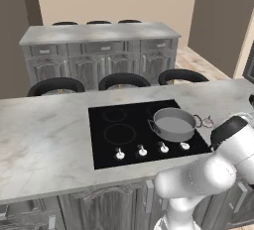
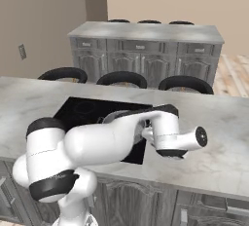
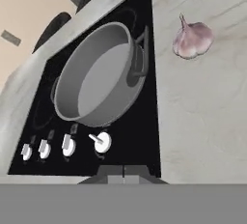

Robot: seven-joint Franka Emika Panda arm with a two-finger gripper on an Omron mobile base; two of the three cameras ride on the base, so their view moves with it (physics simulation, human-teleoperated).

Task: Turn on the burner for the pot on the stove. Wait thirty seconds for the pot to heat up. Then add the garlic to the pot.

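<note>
Here, garlic (image 3: 193,39) beside pot (image 3: 96,76), beyond hand (image 3: 124,170), hand's opening unclear.

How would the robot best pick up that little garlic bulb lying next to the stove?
Probably from straight above, closing the pincer across the garlic's plump round body rather than its thin pointed tip. It lies alone on the bare counter, apart from the pot, so both sides look free for the fingers.
</note>
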